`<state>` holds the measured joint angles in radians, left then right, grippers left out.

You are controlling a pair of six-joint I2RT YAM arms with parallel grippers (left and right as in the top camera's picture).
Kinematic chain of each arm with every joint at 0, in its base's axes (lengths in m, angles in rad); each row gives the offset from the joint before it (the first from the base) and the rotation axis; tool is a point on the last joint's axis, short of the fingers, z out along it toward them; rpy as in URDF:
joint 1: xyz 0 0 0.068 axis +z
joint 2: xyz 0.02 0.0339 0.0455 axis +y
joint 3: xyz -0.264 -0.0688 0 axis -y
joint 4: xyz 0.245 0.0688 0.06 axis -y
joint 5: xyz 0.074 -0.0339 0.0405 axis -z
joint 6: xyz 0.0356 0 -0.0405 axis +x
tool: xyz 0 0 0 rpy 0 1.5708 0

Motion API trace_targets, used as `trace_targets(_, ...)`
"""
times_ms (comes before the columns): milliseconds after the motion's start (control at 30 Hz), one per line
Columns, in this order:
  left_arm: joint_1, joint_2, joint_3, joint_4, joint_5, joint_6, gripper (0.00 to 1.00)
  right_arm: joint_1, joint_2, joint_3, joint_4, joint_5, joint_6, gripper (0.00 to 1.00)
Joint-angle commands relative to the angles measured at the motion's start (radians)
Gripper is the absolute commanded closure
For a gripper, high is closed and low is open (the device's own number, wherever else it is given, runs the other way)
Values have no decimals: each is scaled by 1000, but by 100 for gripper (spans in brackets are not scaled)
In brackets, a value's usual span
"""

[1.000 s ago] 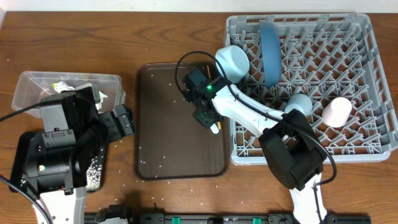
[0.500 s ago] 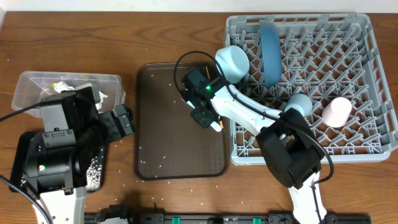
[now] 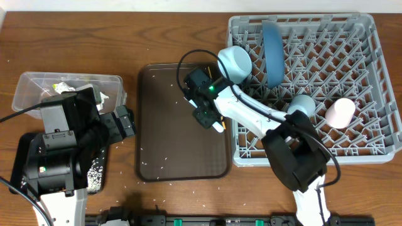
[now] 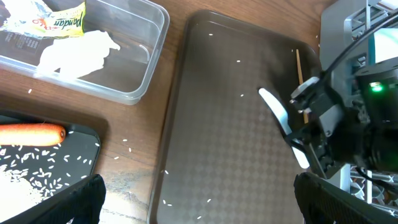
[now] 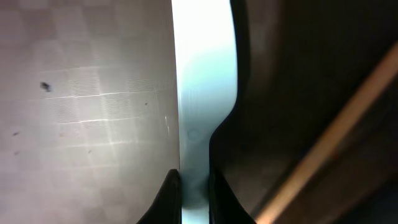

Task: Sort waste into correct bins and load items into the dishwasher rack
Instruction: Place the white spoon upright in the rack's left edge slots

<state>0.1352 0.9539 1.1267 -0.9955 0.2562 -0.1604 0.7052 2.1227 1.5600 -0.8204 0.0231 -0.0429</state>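
1. Right gripper (image 5: 194, 202) was clamped on the light blue flat utensil (image 5: 204, 74) at the brown tray's (image 3: 169, 138) right side.
2. Left gripper (image 4: 199, 208) stood wide open, empty.
3. Risk: the thin, narrowly pinched utensil could pivot and slip during lifting.

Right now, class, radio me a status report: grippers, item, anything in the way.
Left gripper open, empty. Right gripper shut on light blue flat utensil over the dark brown rectangular serving tray. Thin wooden chopstick lies close alongside.

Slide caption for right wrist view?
Right gripper pinching the light blue utensil over the brown tray, a wooden chopstick nearby.
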Motion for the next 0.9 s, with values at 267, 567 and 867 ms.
trace_targets(267,-2,0,21,-3,5,2,2,3,-241,-2,-45,-9,154,99)
trace_targets(567,-2,0,21,-3,5,2,2,-53,-378,-2,-243,79,506,99)
trace_targets(867,-2,0,21,-3,5,2,2,-104,-369,-34,-391,74,581,99)
